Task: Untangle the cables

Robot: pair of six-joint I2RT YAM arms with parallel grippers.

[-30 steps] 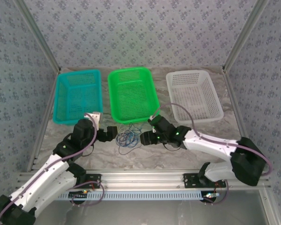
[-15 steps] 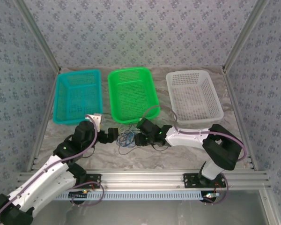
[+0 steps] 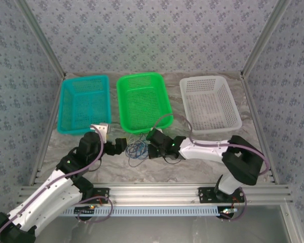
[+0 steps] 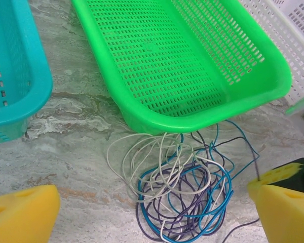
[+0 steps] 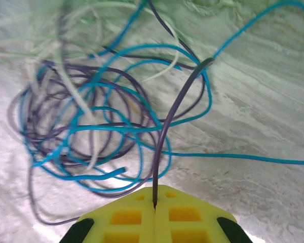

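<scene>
The right gripper [image 5: 154, 206] is clamped on a dark cable [image 5: 168, 121] rising from the tangle of cables [image 4: 180, 200] on the table [image 4: 66, 157]; the left gripper [image 3: 120, 146] stands wide open beside it

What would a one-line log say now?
left gripper: open, beside cables | right gripper: shut on dark cable | cables: tangled by green basket

The cables [image 4: 177, 202] lie on the table [image 4: 81, 152] just before the middle basket [image 4: 192, 119] of three, perhaps touching it.
</scene>
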